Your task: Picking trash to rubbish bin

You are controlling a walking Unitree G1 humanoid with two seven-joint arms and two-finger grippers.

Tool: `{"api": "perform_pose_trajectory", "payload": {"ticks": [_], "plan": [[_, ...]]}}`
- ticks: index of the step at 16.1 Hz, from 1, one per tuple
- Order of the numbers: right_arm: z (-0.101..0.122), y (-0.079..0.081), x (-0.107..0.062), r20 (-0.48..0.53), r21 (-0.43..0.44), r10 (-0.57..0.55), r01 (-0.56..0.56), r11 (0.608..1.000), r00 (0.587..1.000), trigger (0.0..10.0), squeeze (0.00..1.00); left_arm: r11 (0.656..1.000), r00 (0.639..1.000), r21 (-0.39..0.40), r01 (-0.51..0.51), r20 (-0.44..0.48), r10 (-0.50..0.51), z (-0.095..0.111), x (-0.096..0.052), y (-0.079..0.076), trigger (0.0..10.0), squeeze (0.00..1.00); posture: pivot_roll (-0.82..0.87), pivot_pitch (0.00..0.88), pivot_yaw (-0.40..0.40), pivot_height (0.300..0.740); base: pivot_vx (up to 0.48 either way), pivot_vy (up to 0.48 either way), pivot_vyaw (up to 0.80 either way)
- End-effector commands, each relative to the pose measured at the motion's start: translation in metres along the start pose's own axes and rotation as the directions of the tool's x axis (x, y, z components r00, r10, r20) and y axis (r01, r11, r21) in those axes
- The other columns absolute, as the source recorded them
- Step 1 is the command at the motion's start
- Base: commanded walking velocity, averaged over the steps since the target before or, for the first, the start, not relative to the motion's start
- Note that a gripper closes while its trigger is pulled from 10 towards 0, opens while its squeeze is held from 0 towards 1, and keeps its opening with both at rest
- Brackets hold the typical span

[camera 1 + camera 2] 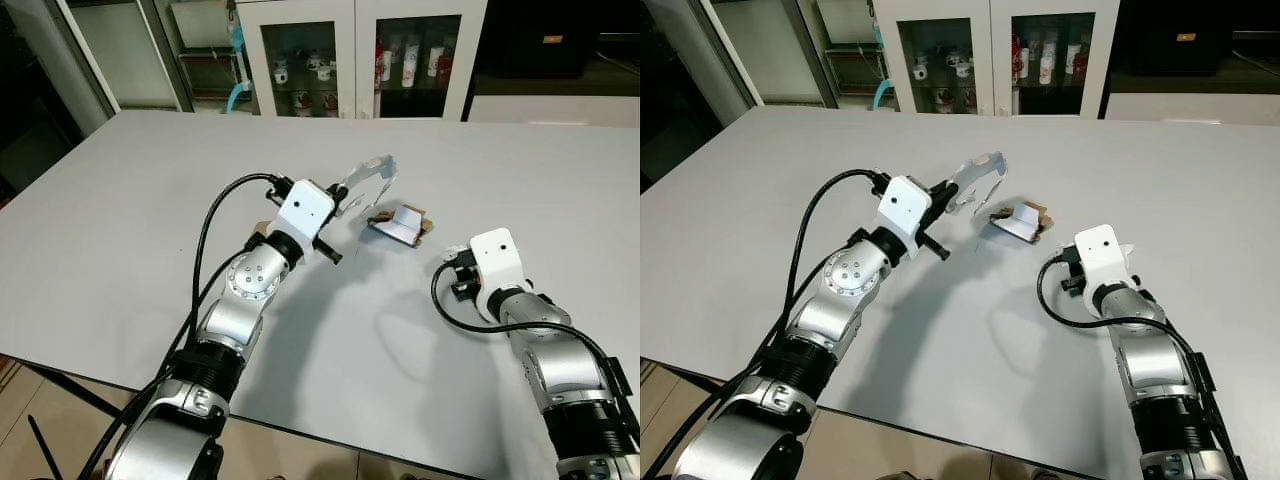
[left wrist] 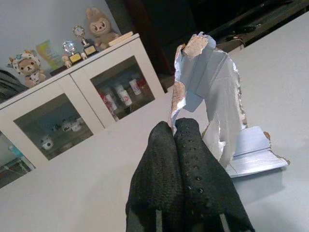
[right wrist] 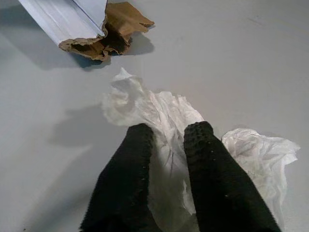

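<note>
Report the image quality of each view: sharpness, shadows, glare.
Left eye view: sharp; both arms cast soft shadows on the white table; cabinet glass shows mild reflections. Left wrist view: the left claw, shut on the torn silver wrapper, is crisp; the background shelf is softer. Right wrist view: the right claw, over the crumpled tissue, is slightly soft up close; cardboard scrap is clear.

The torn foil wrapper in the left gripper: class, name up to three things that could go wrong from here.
1. The left gripper pinches only one edge of the torn foil wrapper; that ragged strip could tear or slip free.
2. The right gripper straddles the crumpled tissue with its fingers apart; the tissue might slide on the table instead of being caught.
3. The torn cardboard piece lies close to both arms and may get knocked aside.
</note>
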State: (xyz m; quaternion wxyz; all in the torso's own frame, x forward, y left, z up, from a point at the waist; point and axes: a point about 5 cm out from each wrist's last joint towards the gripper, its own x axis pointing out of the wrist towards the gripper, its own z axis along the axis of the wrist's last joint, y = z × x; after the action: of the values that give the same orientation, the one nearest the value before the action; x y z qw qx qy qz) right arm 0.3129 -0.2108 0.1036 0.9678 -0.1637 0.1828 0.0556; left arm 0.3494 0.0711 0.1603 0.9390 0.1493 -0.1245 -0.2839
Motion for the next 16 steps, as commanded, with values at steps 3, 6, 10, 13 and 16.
{"api": "perform_pose_trajectory", "payload": {"ticks": [3, 6, 10, 13, 16], "plan": [[0.0087, -0.0001, 0.0017, 0.036, 0.008, -0.011, 0.01, 1.0, 0.999, 0.0, 0.0, 1.0, 1.0, 0.01, 0.009, -0.004, -0.009, -0.0005, -0.0016, 0.0002, 10.0, 0.0, -0.01, 0.013, 0.125, 0.74, 0.0, 0.0, 0.0], [0.0083, 0.0007, 0.0015, 0.041, 0.011, -0.01, 0.009, 1.0, 0.999, 0.0, 0.0, 1.0, 1.0, 0.011, 0.017, -0.005, -0.017, -0.0009, -0.0018, -0.0012, 10.0, 0.0, -0.01, 0.004, 0.128, 0.74, 0.0, 0.0, 0.0], [0.0075, 0.0019, 0.0009, 0.047, 0.013, -0.009, 0.009, 1.0, 0.999, 0.0, 0.0, 1.0, 1.0, 0.012, 0.026, -0.004, -0.026, -0.001, -0.0015, -0.003, 10.0, 0.0, -0.02, 0.0, 0.132, 0.74, 0.0, 0.0, 0.0], [0.0072, 0.0022, 0.0005, 0.047, 0.01, -0.013, 0.013, 1.0, 0.999, 0.0, 0.0, 0.999, 0.999, 0.013, 0.033, -0.003, -0.033, -0.0011, -0.0015, -0.0039, 10.0, 0.0, -0.02, 0.0, 0.135, 0.74, 0.0, 0.0, 0.0], [0.0113, -0.0049, 0.0023, 0.071, 0.031, -0.097, 0.095, 0.995, 0.993, 4.3, 0.0, 0.999, 0.999, 0.009, 0.035, -0.007, -0.035, -0.0023, -0.0017, -0.0055, 10.0, 0.0, -0.03, 0.0, 0.137, 0.74, 0.0, 0.0, 0.0]]}}
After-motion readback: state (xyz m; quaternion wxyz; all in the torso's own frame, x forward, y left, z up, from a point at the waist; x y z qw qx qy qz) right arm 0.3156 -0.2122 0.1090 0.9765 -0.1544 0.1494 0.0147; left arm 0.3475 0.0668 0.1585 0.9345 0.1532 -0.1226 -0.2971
